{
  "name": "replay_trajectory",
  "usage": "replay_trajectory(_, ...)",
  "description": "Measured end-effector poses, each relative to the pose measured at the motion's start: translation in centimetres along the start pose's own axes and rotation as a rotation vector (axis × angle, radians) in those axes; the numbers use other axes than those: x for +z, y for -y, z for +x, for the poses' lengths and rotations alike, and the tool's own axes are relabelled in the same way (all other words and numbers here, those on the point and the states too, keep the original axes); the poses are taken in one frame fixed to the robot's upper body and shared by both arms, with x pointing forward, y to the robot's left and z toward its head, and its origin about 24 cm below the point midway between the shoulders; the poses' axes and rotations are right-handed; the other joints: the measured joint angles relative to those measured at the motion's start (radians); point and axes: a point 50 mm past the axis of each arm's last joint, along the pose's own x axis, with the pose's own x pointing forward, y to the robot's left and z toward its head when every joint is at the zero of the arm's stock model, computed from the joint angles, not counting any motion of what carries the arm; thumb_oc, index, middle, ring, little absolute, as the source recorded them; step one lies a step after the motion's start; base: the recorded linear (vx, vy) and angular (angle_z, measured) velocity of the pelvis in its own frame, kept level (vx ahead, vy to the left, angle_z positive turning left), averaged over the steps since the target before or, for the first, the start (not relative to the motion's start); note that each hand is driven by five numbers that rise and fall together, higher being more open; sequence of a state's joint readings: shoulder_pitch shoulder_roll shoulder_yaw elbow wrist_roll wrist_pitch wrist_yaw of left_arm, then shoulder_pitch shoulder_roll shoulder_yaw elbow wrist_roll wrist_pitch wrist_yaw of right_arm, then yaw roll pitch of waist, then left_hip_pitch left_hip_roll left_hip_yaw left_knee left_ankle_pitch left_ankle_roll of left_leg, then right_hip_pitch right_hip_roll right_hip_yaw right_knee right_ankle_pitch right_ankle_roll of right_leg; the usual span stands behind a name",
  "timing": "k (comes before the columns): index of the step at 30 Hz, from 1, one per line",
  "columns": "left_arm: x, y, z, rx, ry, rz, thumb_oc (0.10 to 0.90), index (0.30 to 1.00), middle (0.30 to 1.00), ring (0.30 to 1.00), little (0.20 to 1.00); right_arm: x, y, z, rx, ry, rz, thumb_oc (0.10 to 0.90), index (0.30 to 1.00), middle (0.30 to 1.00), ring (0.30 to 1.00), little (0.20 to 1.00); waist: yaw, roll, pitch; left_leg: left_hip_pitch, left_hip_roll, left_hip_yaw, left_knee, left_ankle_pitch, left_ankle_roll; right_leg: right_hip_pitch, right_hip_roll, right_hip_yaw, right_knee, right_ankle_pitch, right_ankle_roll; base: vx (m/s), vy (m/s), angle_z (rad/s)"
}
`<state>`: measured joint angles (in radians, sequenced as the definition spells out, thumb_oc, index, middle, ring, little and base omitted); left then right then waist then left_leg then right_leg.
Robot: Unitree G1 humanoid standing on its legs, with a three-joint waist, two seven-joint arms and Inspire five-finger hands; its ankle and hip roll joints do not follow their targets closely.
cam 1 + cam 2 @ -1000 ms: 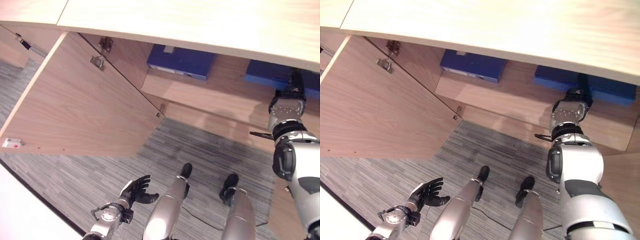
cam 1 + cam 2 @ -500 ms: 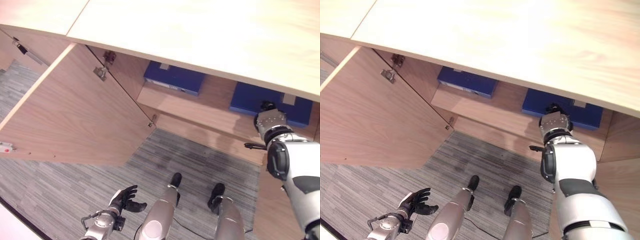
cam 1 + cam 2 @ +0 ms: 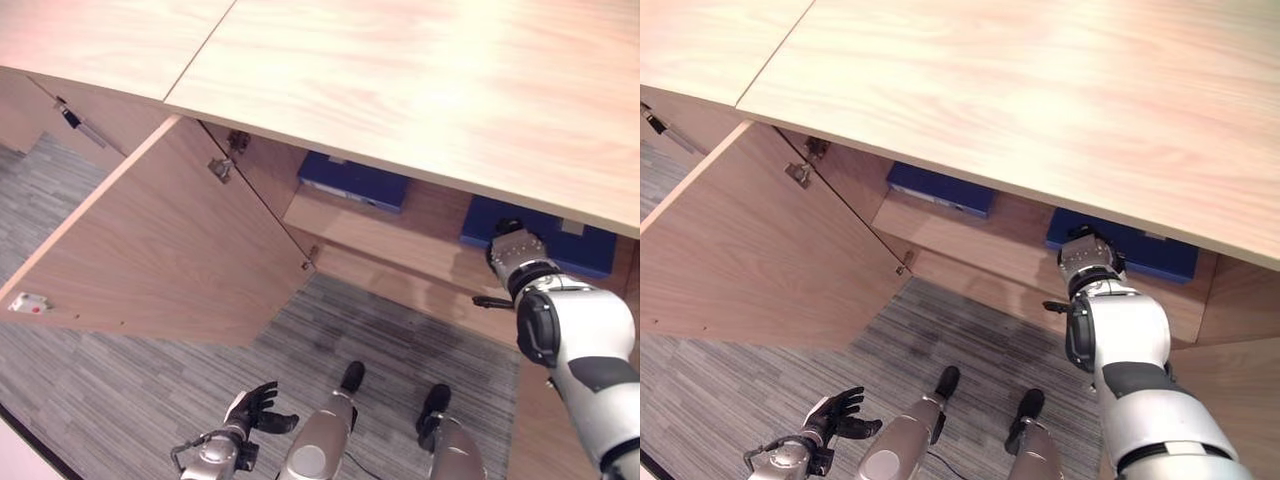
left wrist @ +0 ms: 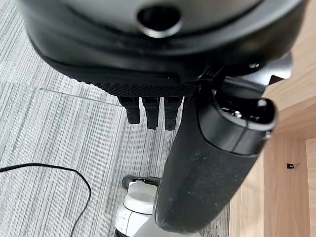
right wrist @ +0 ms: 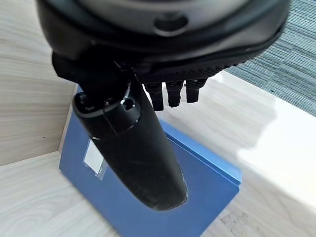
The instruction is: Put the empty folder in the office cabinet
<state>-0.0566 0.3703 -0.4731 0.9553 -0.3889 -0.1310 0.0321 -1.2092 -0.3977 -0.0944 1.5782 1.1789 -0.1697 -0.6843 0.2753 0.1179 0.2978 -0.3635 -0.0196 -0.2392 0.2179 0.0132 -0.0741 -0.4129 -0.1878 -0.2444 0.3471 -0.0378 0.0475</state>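
While right hand (image 5: pixel 148 123) hovers inside open office cabinet (image 3: pixel 400 235), blue folder (image 5: pixel 148 197) lies flat on shelf (image 5: pixel 276 148) just beneath thumb and fingers. Hand relaxed, fingers loosely bent, holding nothing. Folder's long axis runs side to side along shelf, labelled spine toward side wall. Second blue folder (image 3: pixel 352 182) flat on same shelf, well off to hand's left. Cabinet door (image 3: pixel 170 250) swung wide. Left hand (image 3: pixel 255 408) low over grey carpet (image 3: pixel 120 390), fingers spread, empty.
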Motion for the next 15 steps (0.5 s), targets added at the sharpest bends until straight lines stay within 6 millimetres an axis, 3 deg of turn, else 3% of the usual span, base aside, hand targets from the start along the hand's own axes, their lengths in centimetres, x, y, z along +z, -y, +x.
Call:
replay_trajectory(8, -0.8, 0.3, 0.0, 0.005, -0.033, -0.013, 0.800, 0.900, 0.900, 0.900, 0.900, -2.7, 2.9, 1.6, -0.025, -0.005, -0.024, 0.800, 0.900, 0.900, 0.900, 0.900, 0.001, 0.000, -0.038, 0.003, 0.006, -0.011, -0.033, 0.018, 0.000, 0.014, 0.013, -0.011, -0.047, 0.024, -0.003, 0.01, 0.000, 0.02)
replay_trajectory(9, -0.8, 0.3, 0.0, 0.006, -0.038, -0.016, 0.800, 0.900, 0.900, 0.900, 0.900, -3.2, 3.0, 1.6, -0.015, -0.010, -0.026, 0.703, 0.754, 0.754, 0.754, 0.754, 0.000, 0.000, -0.041, 0.006, 0.007, -0.011, -0.034, 0.018, 0.000, 0.019, 0.015, -0.011, -0.056, 0.028, -0.003, -0.01, 0.013, -0.07)
replay_trajectory(11, -0.9, 0.7, 0.1, 0.000, -0.044, -0.022, 0.800, 0.900, 0.900, 0.900, 0.900, -4.5, 3.4, 1.7, 0.027, -0.017, -0.039, 0.438, 0.356, 0.356, 0.356, 0.356, -0.005, -0.001, -0.041, 0.023, 0.015, -0.007, -0.046, 0.016, 0.002, 0.039, 0.021, -0.010, -0.080, 0.037, -0.001, -0.02, 0.015, -0.08)
replay_trajectory(12, -0.9, 0.8, 0.1, -0.002, -0.043, -0.024, 0.800, 0.900, 0.900, 0.900, 0.900, -5.0, 3.5, 1.6, 0.054, -0.008, -0.037, 0.400, 0.300, 0.300, 0.300, 0.300, -0.009, -0.003, -0.042, 0.024, 0.017, -0.006, -0.050, 0.015, 0.004, 0.040, 0.022, -0.009, -0.084, 0.036, 0.001, 0.00, 0.000, 0.00)
replay_trajectory(15, -0.8, 1.2, 0.1, -0.008, -0.039, -0.044, 0.800, 0.900, 0.900, 0.900, 0.900, -7.2, 4.0, 1.3, 0.144, -0.036, -0.023, 0.400, 0.300, 0.300, 0.300, 0.300, -0.031, -0.005, -0.042, 0.024, 0.021, -0.007, -0.060, 0.016, 0.006, 0.037, 0.026, -0.009, -0.087, 0.037, 0.001, 0.00, 0.004, -0.01)
